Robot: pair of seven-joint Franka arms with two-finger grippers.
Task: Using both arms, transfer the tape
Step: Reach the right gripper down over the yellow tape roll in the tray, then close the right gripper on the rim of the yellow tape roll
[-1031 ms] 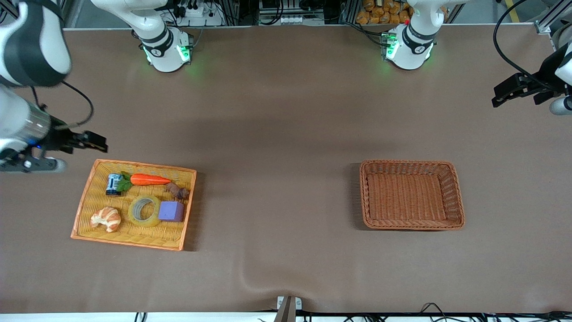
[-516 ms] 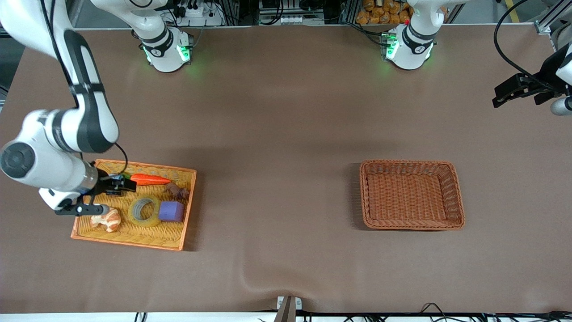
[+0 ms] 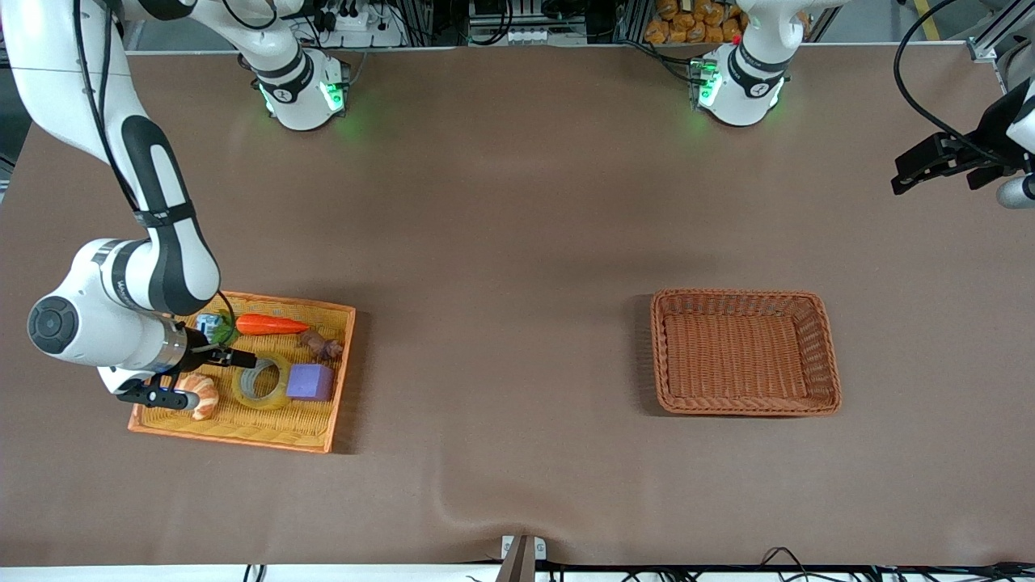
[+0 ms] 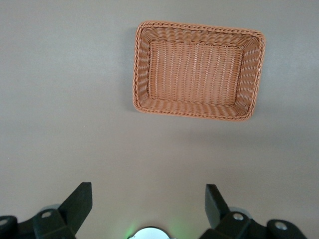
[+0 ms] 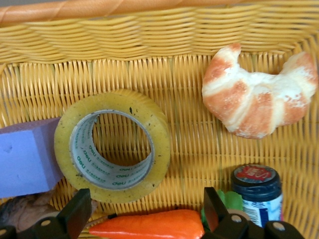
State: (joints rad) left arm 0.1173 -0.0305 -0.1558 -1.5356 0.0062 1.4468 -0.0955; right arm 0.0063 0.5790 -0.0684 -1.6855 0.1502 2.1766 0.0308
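The tape, a yellowish ring with a grey-white core, lies flat in the yellow woven tray between the croissant and the purple cube. My right gripper hangs open and empty low over the tray, above the tape's edge on the carrot's side. In the right wrist view the tape lies just ahead of the open right gripper, and the carrot lies between the fingers. My left gripper waits open and empty, raised at the left arm's end of the table. It is also in the left wrist view.
The tray also holds a carrot, a small can and a brown lump. An empty brown wicker basket stands toward the left arm's end; it shows in the left wrist view.
My right arm has swung in from beside the tray and come down over it, and its gripper now hangs by the tape. The left arm has not moved.
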